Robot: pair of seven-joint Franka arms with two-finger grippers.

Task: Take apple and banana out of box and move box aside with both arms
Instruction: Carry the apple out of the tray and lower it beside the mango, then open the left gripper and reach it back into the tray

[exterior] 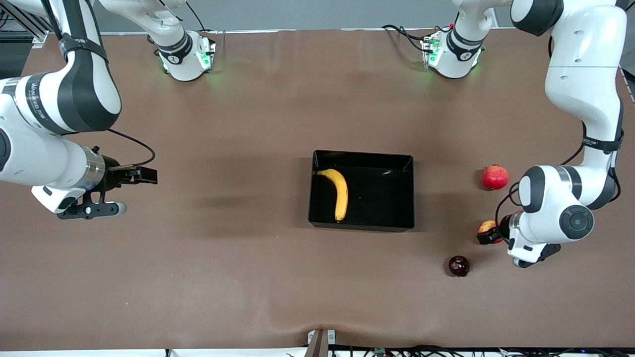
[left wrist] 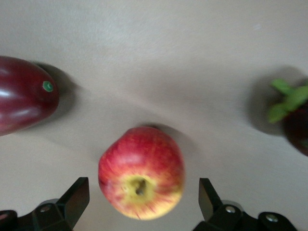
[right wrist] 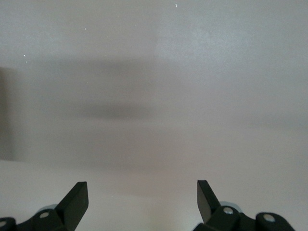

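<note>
One banana (exterior: 340,193) in box (exterior: 409,163); one apple (left wrist: 141,172) outside.

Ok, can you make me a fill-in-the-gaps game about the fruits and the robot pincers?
1. The banana lies inside the black ____.
2. The left pincer has its fingers open on either side of the ____.
3. The right pincer is open and holds ____.
4. The fruit nearest the front camera is the dark ____ one.

Missing words: box; apple; nothing; purple
</note>
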